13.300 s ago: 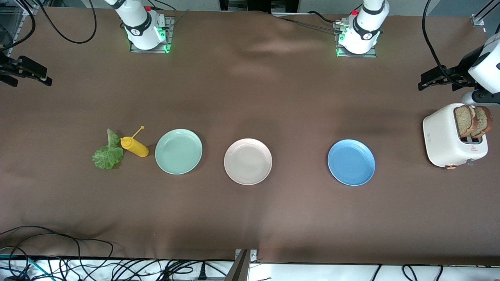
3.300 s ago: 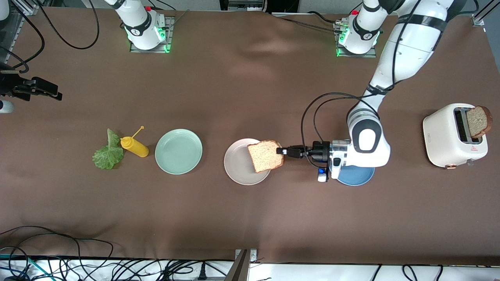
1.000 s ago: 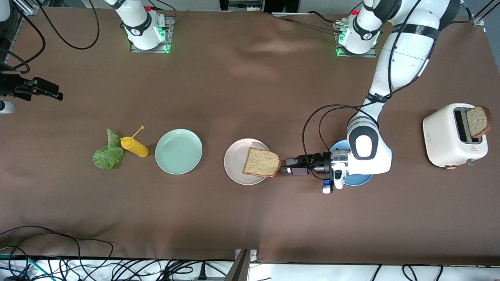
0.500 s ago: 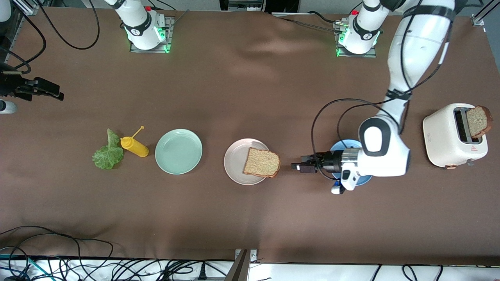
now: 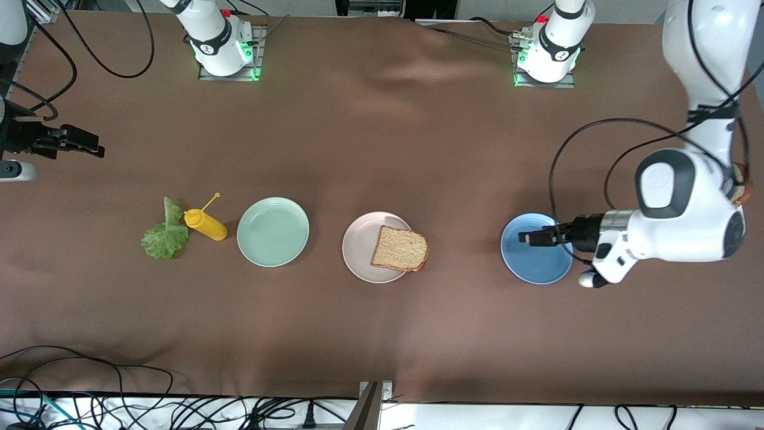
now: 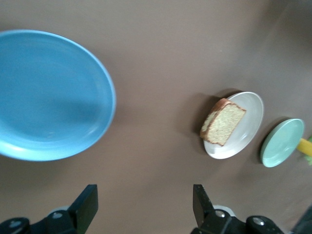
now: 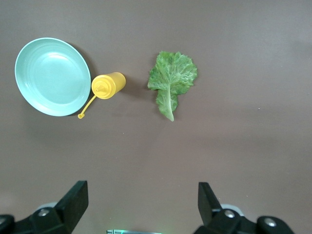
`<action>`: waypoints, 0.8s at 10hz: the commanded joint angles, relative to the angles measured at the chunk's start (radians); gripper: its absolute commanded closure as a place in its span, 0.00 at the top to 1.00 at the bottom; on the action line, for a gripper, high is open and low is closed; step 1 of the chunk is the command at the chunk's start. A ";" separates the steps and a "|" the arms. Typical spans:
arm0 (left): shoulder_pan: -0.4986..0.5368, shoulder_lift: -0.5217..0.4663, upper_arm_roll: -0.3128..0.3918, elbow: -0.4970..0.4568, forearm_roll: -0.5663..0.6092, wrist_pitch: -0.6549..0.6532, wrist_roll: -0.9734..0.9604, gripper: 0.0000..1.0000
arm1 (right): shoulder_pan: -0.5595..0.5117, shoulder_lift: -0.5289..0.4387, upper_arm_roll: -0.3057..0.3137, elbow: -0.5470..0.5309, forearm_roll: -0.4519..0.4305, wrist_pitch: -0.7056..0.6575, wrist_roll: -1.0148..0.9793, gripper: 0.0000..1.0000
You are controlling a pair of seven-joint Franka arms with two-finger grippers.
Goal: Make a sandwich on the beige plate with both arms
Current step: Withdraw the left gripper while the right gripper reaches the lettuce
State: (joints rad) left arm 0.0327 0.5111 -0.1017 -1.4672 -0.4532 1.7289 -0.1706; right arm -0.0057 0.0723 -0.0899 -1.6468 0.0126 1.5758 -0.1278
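Front view, status check: one bread slice (image 5: 400,248) lies flat on the beige plate (image 5: 358,242), overhanging the rim slightly toward the left arm's end of the table. First layer is done, approx. a third of the job.

Left gripper (image 5: 533,237) is over the blue plate (image 5: 537,263), fingers spread and empty; the left wrist view confirms a wide gap w/ nothing between the fingers. Right gripper (image 5: 83,142) hangs over bare cloth at the right arm's end of the table, also spread and empty per its wrist view. The right arm looks to be waiting.

Outstanding items:
- Lettuce leaf (image 5: 162,234) sits untouched on the cloth, touching or nearly touching the yellow sauce bottle (image 5: 205,224), which lies on its side just beside the mint-green plate (image 5: 273,232).
- Second bread slice (image 5: 742,184): only a brown edge shows past the left arm's wrist; the toaster it presumably stands in is hidden, so I can't confirm its seating.

Judgement: lettuce pick falls to the right arm, second slice to the left. Main risk is the overhanging slice shifting when the leaf is laid on it.
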 commanded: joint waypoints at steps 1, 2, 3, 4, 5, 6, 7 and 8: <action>0.010 -0.103 -0.010 0.001 0.189 -0.089 -0.001 0.89 | 0.003 0.020 -0.016 0.015 -0.012 0.000 -0.021 1.00; 0.012 -0.135 -0.010 0.001 0.259 -0.138 0.008 0.91 | 0.001 0.021 -0.016 0.010 -0.007 0.012 -0.038 1.00; 0.010 -0.181 -0.013 -0.015 0.327 -0.155 0.011 0.95 | 0.001 0.039 -0.016 0.009 -0.002 0.016 -0.041 1.00; 0.010 -0.218 -0.015 -0.027 0.350 -0.170 0.011 1.00 | -0.002 0.084 -0.018 0.009 -0.002 0.027 -0.044 1.00; 0.013 -0.255 -0.013 -0.033 0.366 -0.187 0.011 1.00 | -0.003 0.143 -0.018 -0.001 -0.003 0.076 -0.049 1.00; 0.013 -0.300 -0.012 -0.059 0.390 -0.198 0.011 1.00 | -0.004 0.194 -0.018 -0.019 -0.003 0.158 -0.059 1.00; 0.015 -0.345 -0.013 -0.097 0.421 -0.198 0.011 1.00 | 0.000 0.234 -0.018 -0.045 -0.005 0.259 -0.070 1.00; 0.021 -0.382 -0.012 -0.131 0.429 -0.196 0.013 1.00 | -0.002 0.285 -0.018 -0.074 -0.003 0.353 -0.087 1.00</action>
State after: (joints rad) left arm 0.0422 0.2221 -0.1084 -1.4999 -0.0639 1.5235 -0.1697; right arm -0.0078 0.2958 -0.1042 -1.6929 0.0126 1.8257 -0.1797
